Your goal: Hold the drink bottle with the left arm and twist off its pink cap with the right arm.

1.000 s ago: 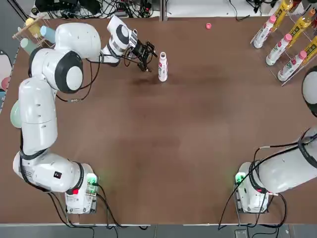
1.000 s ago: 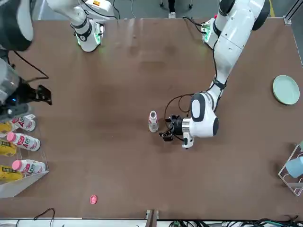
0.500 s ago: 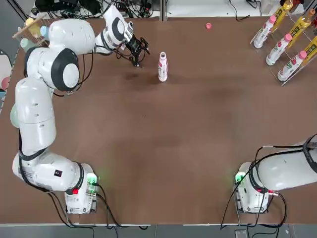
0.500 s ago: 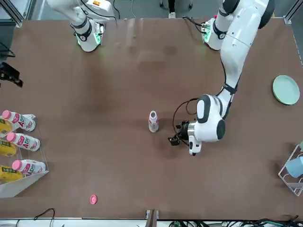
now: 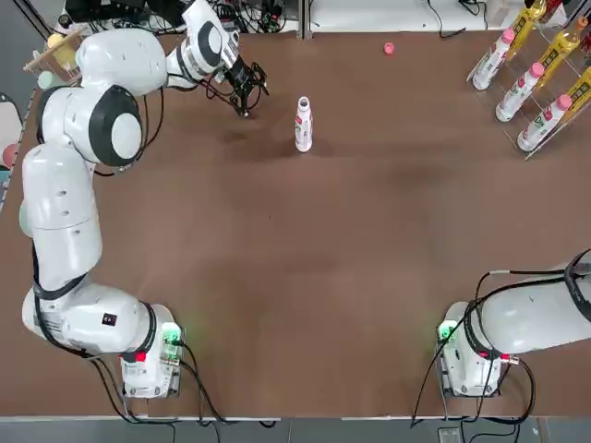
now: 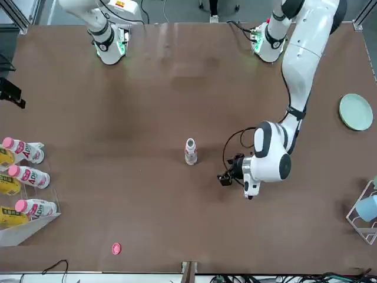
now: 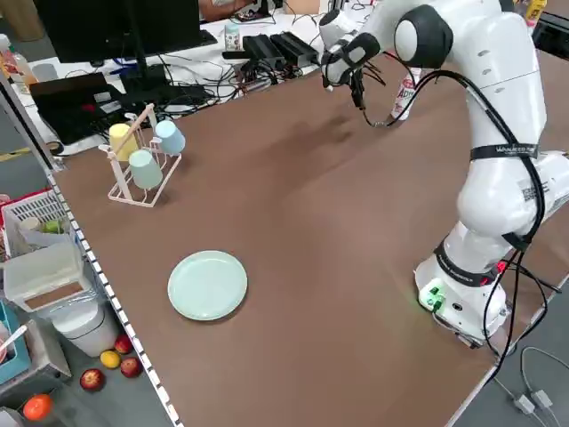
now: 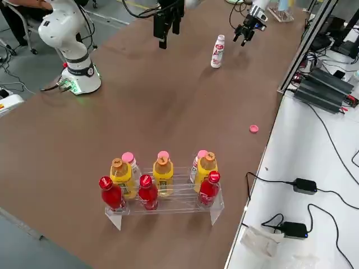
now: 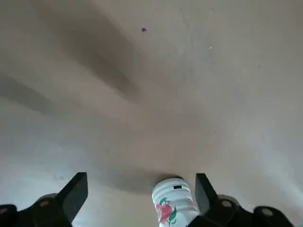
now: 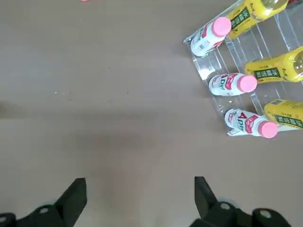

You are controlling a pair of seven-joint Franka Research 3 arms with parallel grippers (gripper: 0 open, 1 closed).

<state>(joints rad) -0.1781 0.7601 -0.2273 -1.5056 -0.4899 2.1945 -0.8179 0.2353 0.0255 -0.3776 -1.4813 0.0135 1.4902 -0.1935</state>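
Over on the left, the left arm (image 5: 88, 129) is reaching across the brown table (image 5: 305, 277), its hand (image 5: 245, 89) hanging near the far edge with the fingers (image 9: 71, 196) spread wide and gripping nothing. Just to the right of that hand, apart from it, the bottle (image 5: 303, 124) is standing upright on the table with no cap on its neck; in the left wrist view its lower part is showing between the spread fingers, nearer one of them. Further right, near the far edge, the pink cap (image 5: 389, 48) is lying on the table, well apart from the bottle. At the far right corner a clear rack (image 5: 545, 134) is holding taller pink-capped bottles (image 5: 519, 92) and yellow bottles (image 5: 560, 41). The right arm (image 5: 545, 318) is sitting pulled back at the near right, and its hand (image 8: 167, 25) is hovering above the table, fingers (image 10: 73, 198) likewise spread and empty.
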